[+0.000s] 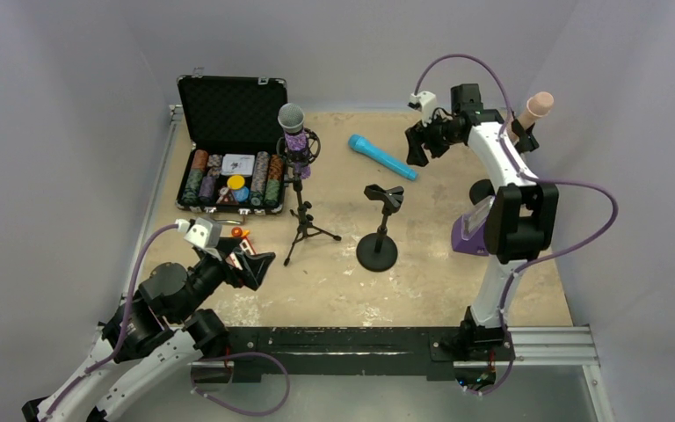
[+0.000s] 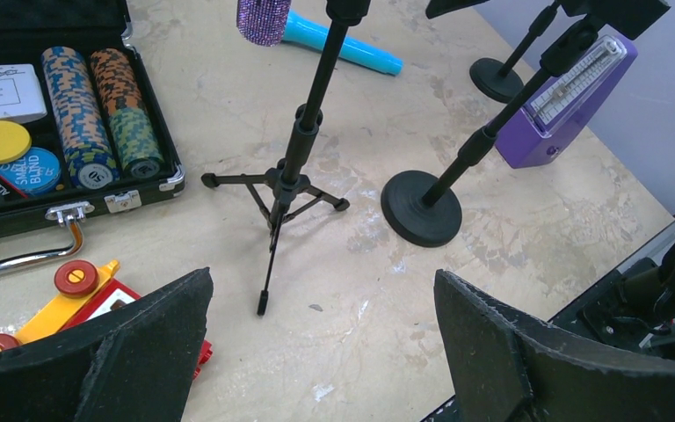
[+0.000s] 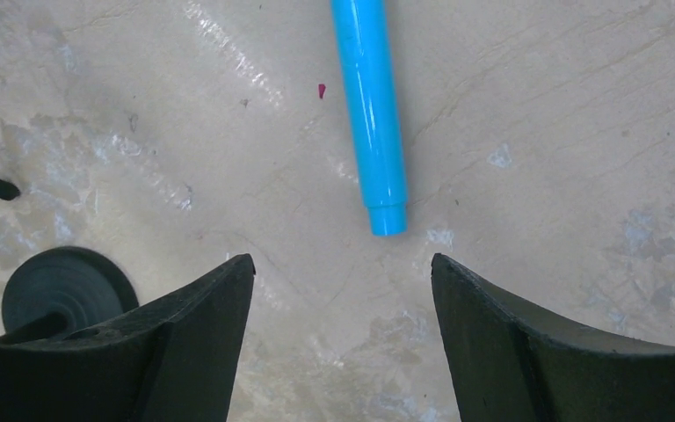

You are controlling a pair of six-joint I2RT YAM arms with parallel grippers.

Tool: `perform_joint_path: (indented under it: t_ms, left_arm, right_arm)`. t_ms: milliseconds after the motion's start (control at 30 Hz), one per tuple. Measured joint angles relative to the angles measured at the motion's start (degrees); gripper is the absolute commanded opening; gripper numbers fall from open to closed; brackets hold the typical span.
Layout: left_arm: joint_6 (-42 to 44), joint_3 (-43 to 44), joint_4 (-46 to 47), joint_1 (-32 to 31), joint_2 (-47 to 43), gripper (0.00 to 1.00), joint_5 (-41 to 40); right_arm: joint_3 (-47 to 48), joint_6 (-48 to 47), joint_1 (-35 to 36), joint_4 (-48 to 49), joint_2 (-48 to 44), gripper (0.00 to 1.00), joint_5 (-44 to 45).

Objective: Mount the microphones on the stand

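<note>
1. Purple glitter microphone, silver mesh head: upper centre-left of the overhead view. It stands upright, held in the tripod stand. Only its lower end shows at the top edge of the left wrist view.
2. Blue microphone: upper centre of the overhead view. It lies flat on the counter, slanting down to the right.
3. Pink microphone: upper right of the overhead view, tilted. Its lower part is hidden behind the right arm, so its support cannot be told.
4. Round-base stand: centre of the overhead view, upright, clip on top, near the tripod stand but apart from it.
5. Left pincer: lower left of the overhead view. It is released, with the jaws spread wide above the counter, just beside a red and yellow toy.
6. Right pincer: released, jaws apart. It hangs above the counter, with the tail end of the blue microphone just beyond the fingertips and not touching them.
7. Poker chip case: upper left, lid raised, chips in rows.
8. Purple metronome: right of centre, partly behind the right arm.
</note>
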Motion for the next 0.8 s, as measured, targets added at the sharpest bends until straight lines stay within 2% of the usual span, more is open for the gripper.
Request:
perform_joint_path:
  t_ms: [267, 533, 800]
  left_arm:
    - [0.0, -0.2, 0.0, 0.0, 0.0, 1.0, 0.0]
    - [0.0, -0.2, 0.0, 0.0, 0.1, 1.0, -0.1]
    - [0.0, -0.2, 0.0, 0.0, 0.6, 1.0, -0.2]
  right_arm:
    - [11.3, -2.3, 4.2, -4.6, 11.5, 0.76, 5.9]
    - [17.0, -5.8, 5.9, -9.6, 20.6, 0.66, 10.9]
    - [22.2, -7.2, 6.0, -13.0, 25.4, 0.61, 13.5]
